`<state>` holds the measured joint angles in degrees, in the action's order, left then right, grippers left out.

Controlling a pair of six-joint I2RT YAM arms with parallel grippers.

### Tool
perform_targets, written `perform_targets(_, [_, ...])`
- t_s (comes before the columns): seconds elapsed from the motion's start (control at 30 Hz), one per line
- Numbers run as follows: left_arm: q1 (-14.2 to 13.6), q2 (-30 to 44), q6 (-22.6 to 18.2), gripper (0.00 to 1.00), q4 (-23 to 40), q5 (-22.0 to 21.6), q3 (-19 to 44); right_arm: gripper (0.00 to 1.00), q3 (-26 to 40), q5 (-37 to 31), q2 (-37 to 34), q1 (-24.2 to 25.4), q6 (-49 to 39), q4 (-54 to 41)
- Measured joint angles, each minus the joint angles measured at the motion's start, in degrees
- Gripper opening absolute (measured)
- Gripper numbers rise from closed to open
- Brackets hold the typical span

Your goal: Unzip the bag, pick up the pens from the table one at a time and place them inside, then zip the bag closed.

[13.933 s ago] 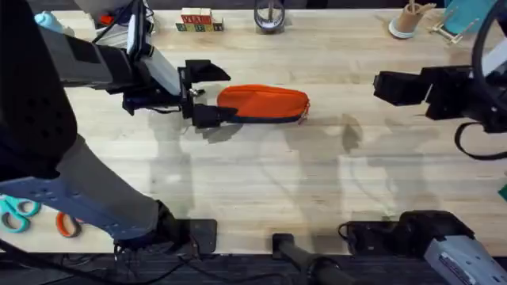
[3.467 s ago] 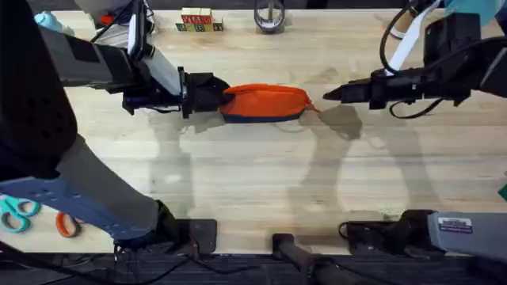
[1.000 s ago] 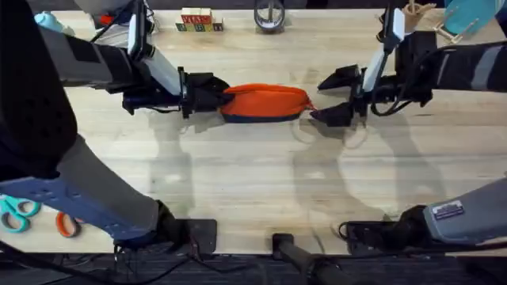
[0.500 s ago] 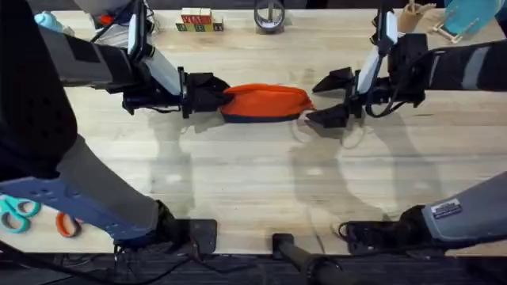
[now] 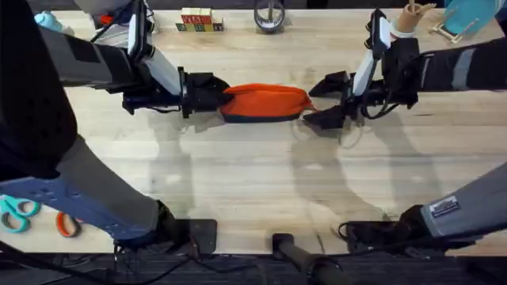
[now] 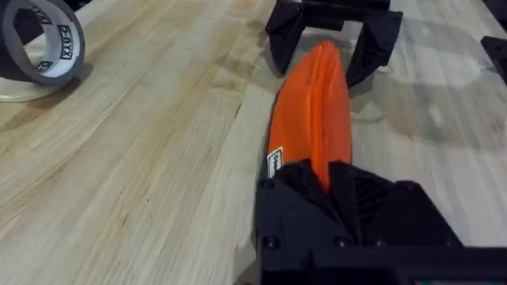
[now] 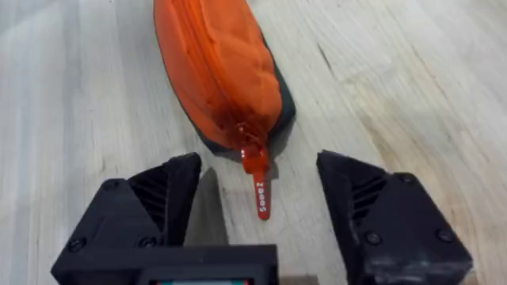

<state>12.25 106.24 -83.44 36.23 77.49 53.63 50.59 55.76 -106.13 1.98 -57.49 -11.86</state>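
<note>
Overhead, the orange bag [image 5: 264, 103] sits upright near the middle of the table [image 5: 253, 190], zipped all the way. The left gripper [image 5: 207, 93] pinches one end of the bag tight — its black fingers are closed on the fabric. At the other end, the right gripper [image 5: 327, 100] sits with its two fingers spread wide and holds nothing. From the right wrist, the little orange zipper tab [image 7: 259, 188] lies flat on the wood between those open fingers.
</note>
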Motion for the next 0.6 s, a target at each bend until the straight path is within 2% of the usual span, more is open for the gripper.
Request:
perform_targets(0.13, [0.0,0.0,0.0,0.042,0.0,0.0,0.0,0.847,0.0,0.0,0.0,0.0,0.0,0.2])
perform_targets(0.3, [0.0,0.0,0.0,0.041,0.0,0.0,0.0,0.757,0.0,0.0,0.0,0.0,0.0,0.2])
perform_targets(0.33, [0.0,0.0,0.0,0.041,0.0,0.0,0.0,0.682,0.0,0.0,0.0,0.0,0.0,0.2])
perform_targets(0.4, [0.0,0.0,0.0,0.041,0.0,0.0,0.0,0.421,0.0,0.0,0.0,0.0,0.0,0.2])
perform_targets(0.43, [0.0,0.0,0.0,0.041,0.0,0.0,0.0,0.338,0.0,0.0,0.0,0.0,0.0,0.2])
perform_targets(0.53, [0.0,0.0,0.0,0.041,0.0,0.0,0.0,0.099,0.0,0.0,0.0,0.0,0.0,0.2])
perform_targets(0.6, [0.0,0.0,0.0,0.041,0.0,0.0,0.0,0.039,0.0,0.0,0.0,0.0,0.0,0.2])
